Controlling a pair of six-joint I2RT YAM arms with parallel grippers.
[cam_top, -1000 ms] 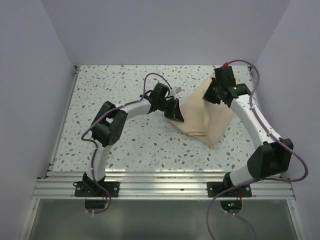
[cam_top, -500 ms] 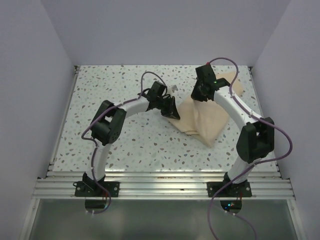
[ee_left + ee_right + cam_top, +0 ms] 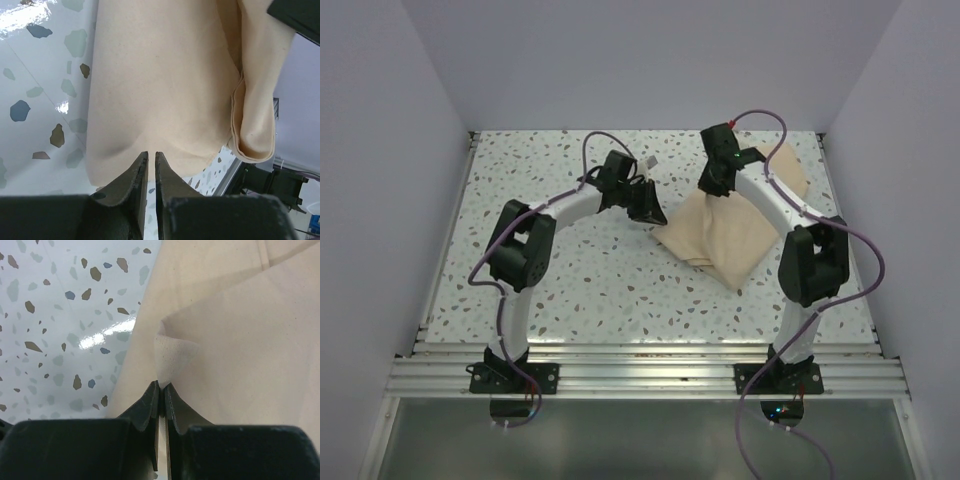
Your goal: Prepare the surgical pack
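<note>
Wrapping step, I think: the tan cloth [image 3: 728, 238] lies bundled on the table [image 3: 540, 170], right of centre. The right gripper [image 3: 161, 386] is clamped on a raised cloth corner. The left gripper [image 3: 151, 155] shows a thin slit at the cloth's edge (whether it pinches, I cannot tell). The next move calls for letting go of that corner without dragging the bundle

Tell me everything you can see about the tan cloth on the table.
The tan cloth is a plain, matte woven sheet. It lies folded in several loose layers on the speckled table, right of centre. A stitched hem shows along one curled edge. The right gripper is shut on a small fold, pinching it up into a peak. The left gripper sits at the cloth's left edge with its fingers almost together; whether it grips the cloth is unclear.
</note>
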